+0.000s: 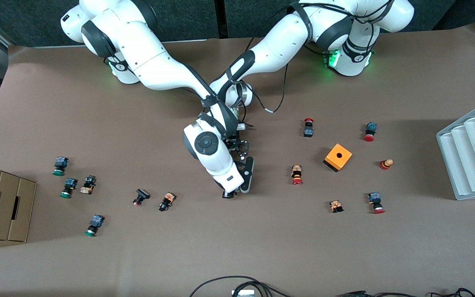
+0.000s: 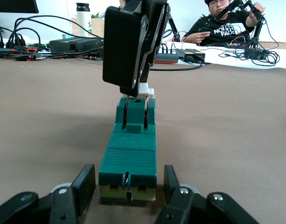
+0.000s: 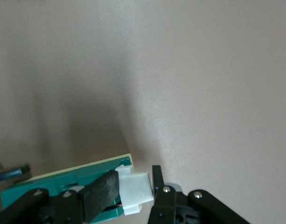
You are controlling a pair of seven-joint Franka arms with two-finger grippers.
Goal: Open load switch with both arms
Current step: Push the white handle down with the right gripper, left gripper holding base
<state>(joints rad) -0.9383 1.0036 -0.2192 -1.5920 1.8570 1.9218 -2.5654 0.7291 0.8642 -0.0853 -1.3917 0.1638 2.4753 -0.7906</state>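
Observation:
The load switch (image 1: pixel 248 175), a slim dark-green block, is held up over the middle of the table. My left gripper (image 1: pixel 243 154) sits low at one end of it. In the left wrist view its fingers (image 2: pixel 87 184) stand open on both sides of the load switch (image 2: pixel 129 158). My right gripper (image 1: pixel 233 194) comes down on the end nearer the front camera. It is shut on the white tab (image 3: pixel 136 189), which sticks out of the green block (image 3: pixel 63 179) between its fingers (image 3: pixel 101 193). In the left wrist view the right gripper (image 2: pixel 136 116) stands over that end of the switch.
An orange cube (image 1: pixel 337 156) and several red-capped push buttons (image 1: pixel 297 175) lie toward the left arm's end. Green-capped buttons (image 1: pixel 68 187) and a cardboard box (image 1: pixel 2 206) are toward the right arm's end. A white ribbed tray (image 1: pixel 472 152) sits at the table edge.

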